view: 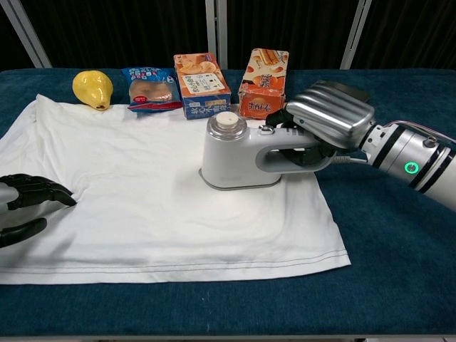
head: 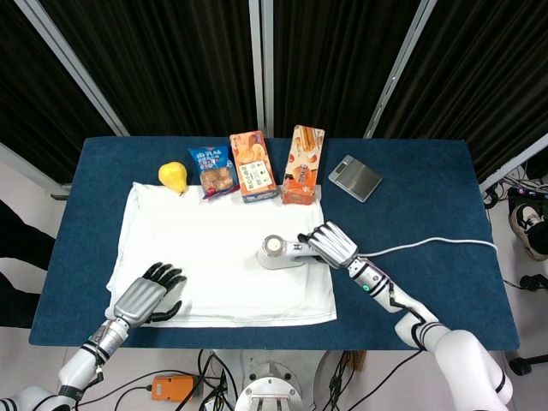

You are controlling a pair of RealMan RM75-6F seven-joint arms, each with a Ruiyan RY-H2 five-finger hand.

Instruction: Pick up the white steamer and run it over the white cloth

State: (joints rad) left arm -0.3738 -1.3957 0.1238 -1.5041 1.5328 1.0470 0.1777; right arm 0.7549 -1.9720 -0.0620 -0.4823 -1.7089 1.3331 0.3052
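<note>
White cloth [head: 218,257] lies flat on the blue desk [head: 428,214] in the head view. The steamer [head: 280,252] sits on the cloth, near its right edge. The right hand [head: 330,244] is wrapped around the steamer's handle. A white cord [head: 437,242] runs from there across the desk to the right. The left hand [head: 147,295] rests on the near left part of the cloth, fingers apart, holding nothing. A pear [head: 173,177], a blue snack bag [head: 214,170] and two orange boxes [head: 253,165] line the far edge of the cloth. A small grey scale [head: 354,177] lies on the bare desk to the right.

From the chest view, the steamer [view: 242,153] stands flat on the cloth [view: 142,199]. The right hand [view: 324,121] grips its handle from the right, fingers curled over the top. The left hand [view: 25,206] shows only its dark fingers at the left edge, spread on the cloth. The pear [view: 92,88] touches the cloth's far corner.
</note>
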